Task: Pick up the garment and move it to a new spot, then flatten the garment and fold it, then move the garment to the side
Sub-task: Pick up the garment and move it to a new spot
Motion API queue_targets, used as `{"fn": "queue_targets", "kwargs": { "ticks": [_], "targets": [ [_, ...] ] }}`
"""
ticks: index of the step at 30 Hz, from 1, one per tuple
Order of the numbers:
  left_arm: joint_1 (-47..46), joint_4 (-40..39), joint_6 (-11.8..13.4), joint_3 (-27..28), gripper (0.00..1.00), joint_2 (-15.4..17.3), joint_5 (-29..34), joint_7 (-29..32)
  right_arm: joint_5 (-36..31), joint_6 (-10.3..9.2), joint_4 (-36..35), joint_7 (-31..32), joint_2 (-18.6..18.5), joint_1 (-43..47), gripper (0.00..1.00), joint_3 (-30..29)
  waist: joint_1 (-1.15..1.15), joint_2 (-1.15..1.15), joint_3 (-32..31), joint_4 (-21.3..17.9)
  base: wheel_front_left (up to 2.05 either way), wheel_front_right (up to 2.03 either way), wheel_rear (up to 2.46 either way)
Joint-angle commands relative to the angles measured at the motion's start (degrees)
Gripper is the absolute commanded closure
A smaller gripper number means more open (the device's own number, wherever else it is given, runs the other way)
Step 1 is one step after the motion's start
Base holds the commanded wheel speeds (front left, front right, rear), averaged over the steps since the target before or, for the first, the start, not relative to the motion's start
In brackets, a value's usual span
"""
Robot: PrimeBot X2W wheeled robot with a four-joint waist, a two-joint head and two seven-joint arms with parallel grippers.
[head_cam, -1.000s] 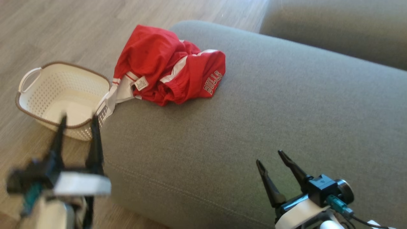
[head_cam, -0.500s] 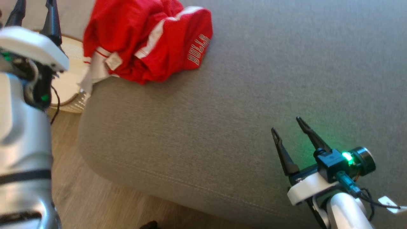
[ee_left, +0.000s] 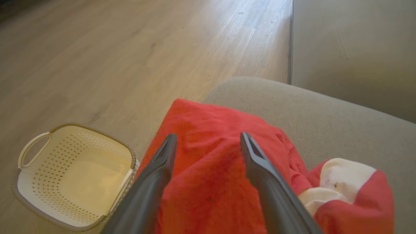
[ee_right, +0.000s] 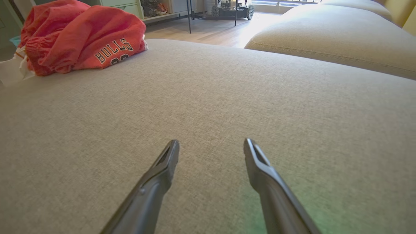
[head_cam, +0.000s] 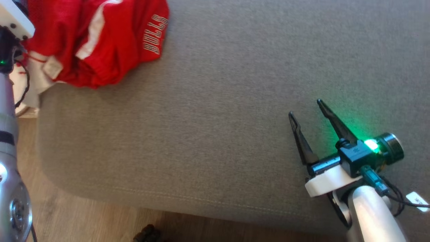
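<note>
The red shorts (head_cam: 100,43) lie crumpled at the sofa's (head_cam: 218,117) corner, beside a white basket (ee_left: 74,175) on the floor (ee_left: 97,48). The left arm (head_cam: 6,134) reaches over them, jaws spread above the cloth, pinching nothing. The right arm (head_cam: 369,208) hovers low over bare cushion, jaws spread, well apart from the shorts.

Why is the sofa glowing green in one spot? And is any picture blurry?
Head view: a green lamp by the right end effector tints the sofa cushion green. Right wrist view: the same tint shows faintly at the bottom right. Left wrist view: the red garment looks soft and slightly blurred.
</note>
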Motion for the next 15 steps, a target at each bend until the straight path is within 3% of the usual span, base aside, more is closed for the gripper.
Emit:
{"fn": "queue_targets", "kwargs": {
  "ticks": [1,4,9,10,15],
  "targets": [
    [-2.02,0.52,-0.30,0.44,0.00,3.58,-0.25,1.32,-0.36,-0.01,-2.28,-0.55,0.05,-0.69,0.00,1.52,0.00,0.00,2.55,-2.21,0.00,0.00,0.00],
    [-2.81,4.79,-0.33,-2.30,0.00,3.45,-0.44,4.38,-0.54,-0.01,-3.27,-0.55,0.05,-1.01,0.00,1.10,0.00,0.00,4.23,-3.54,0.00,0.00,0.00],
    [-2.38,7.74,-0.34,-4.38,0.00,3.54,-1.46,4.29,-0.34,-0.01,-4.34,-0.55,0.05,-1.89,0.00,0.66,0.00,0.00,5.59,-4.54,0.00,0.00,0.00],
    [-2.22,8.01,-0.34,-4.93,1.00,3.50,-1.68,4.12,-0.27,-0.01,-4.46,-0.55,0.05,-1.99,0.00,0.66,0.00,0.00,5.62,-4.62,0.00,0.00,0.00],
    [-2.01,7.86,-0.34,-5.77,1.00,4.43,-3.37,-1.65,0.64,-0.01,-4.23,-0.55,0.06,-2.14,0.00,0.91,0.00,0.00,4.14,-4.52,0.00,0.00,0.00]
  ]
}}
